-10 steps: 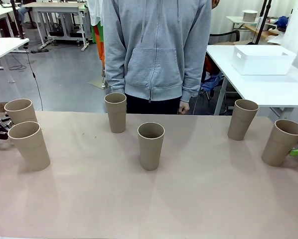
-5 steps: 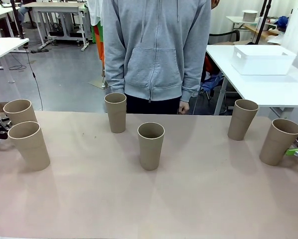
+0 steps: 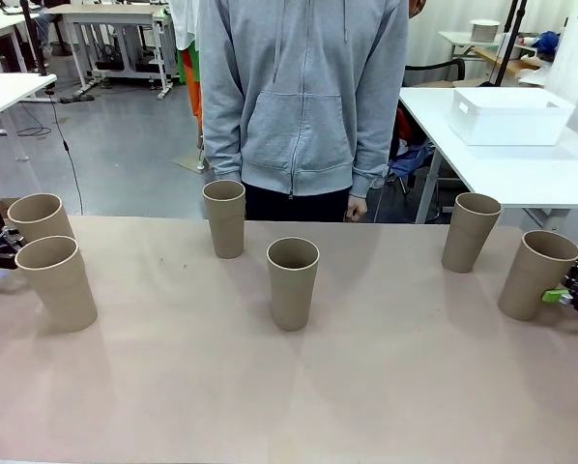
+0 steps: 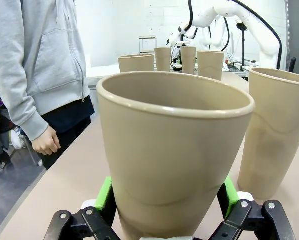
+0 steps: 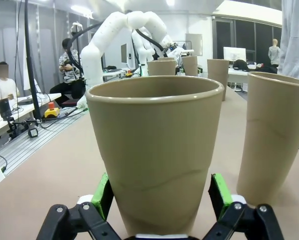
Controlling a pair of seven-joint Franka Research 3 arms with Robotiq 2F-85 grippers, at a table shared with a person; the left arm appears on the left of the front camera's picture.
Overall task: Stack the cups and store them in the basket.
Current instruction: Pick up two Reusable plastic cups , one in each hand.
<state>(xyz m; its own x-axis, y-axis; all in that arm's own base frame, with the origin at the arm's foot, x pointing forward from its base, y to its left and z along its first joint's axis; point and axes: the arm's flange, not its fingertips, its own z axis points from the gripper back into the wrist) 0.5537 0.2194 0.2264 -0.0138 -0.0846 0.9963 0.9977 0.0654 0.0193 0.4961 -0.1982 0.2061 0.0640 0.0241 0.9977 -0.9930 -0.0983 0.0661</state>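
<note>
While straddling the rightmost cup, gapes open at right claw; around leftmost cup, cannot tell left claw grip.

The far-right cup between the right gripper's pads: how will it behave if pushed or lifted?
Tall with a narrow base, the cup would probably tip if pushed near the rim. It looks like thin matte cardboard, so likely light, perhaps flexing under a squeeze. Widening upward, it should wedge between the pads of the right gripper rather than slip.
</note>
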